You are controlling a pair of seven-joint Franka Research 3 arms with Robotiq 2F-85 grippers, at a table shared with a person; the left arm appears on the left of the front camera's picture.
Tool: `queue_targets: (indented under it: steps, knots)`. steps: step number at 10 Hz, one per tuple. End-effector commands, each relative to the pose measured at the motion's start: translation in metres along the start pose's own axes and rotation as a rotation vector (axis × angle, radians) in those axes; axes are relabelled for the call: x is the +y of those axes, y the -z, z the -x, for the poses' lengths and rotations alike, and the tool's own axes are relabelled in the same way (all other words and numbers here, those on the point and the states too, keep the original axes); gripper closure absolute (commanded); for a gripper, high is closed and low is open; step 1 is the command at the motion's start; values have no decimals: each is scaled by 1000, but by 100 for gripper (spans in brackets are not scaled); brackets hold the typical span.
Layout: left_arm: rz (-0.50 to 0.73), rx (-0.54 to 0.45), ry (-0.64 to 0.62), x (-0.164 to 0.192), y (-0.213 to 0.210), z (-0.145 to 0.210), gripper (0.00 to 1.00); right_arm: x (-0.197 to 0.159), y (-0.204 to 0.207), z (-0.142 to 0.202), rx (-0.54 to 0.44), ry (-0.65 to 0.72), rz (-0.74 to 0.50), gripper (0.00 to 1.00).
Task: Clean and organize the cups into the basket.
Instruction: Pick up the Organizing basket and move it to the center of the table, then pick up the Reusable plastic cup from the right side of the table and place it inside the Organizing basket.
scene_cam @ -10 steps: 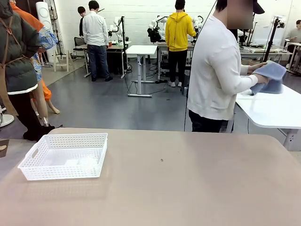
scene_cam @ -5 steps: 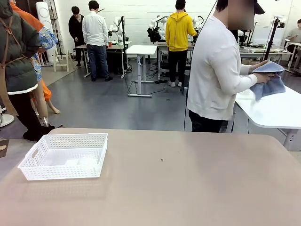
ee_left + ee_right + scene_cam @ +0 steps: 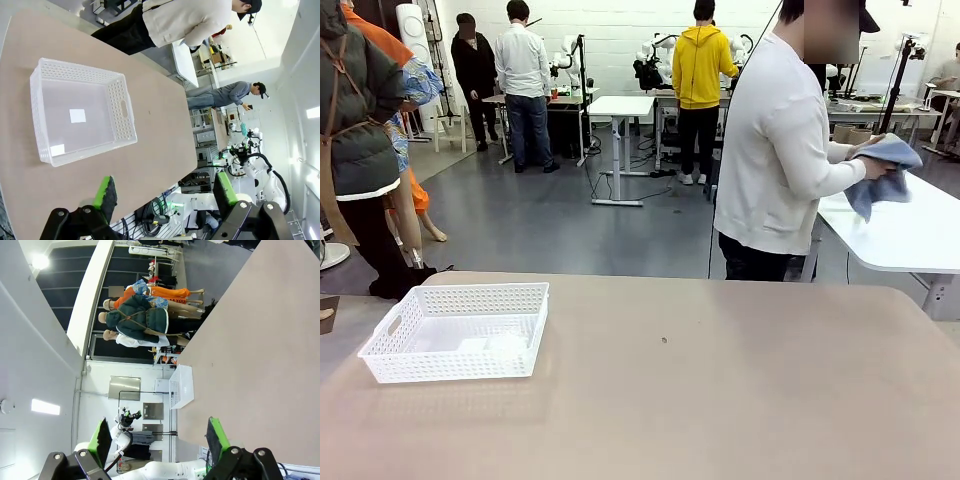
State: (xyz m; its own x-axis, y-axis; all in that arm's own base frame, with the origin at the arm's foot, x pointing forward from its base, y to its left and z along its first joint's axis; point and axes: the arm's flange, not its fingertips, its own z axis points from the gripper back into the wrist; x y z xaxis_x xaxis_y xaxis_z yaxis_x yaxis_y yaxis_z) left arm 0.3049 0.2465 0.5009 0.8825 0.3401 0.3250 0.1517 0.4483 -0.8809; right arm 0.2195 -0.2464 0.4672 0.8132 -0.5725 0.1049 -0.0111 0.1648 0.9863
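**Item: basket (image 3: 450, 365).** White, lattice-walled, with cut-out handles. It stands upright on the left part of the counter (image 3: 740, 400), on your left arm's side. It holds nothing: the left wrist view looks down on a bare floor with two pale patches on it.

**Item: cups.** None is in the basket. Count nothing as cleaned or sorted.

**Item: left jaws.** Released and wide apart, grasping nothing. The green pads (image 3: 106, 192) hang above the counter edge just short of the basket.

**Item: right jaws.** Released and wide apart, grasping nothing. They are well apart from the basket, which sits small at the far end of the counter in the right wrist view.

**Item: person (image 3: 780, 150).** Stands beyond the counter's far edge, turned toward a white side table (image 3: 910, 240). Both hands work a blue cloth (image 3: 885, 165). You cannot tell whether the cloth wraps anything.

**Status.** Judge the task at its very start: the basket is set out and ready. Every cup is left to do, each to be wiped and then placed in the basket. Neither arm has anything to act on yet.
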Motion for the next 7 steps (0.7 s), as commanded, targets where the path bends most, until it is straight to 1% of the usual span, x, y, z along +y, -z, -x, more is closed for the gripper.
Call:
queue_targets:
  steps: [1,7]
  knots:
    - [8,5,7,-1,0,-1,0,0,-1,-1,0,-15,-12,0]
    - [8,5,7,-1,0,-1,0,0,-1,-1,0,-15,-12,0]
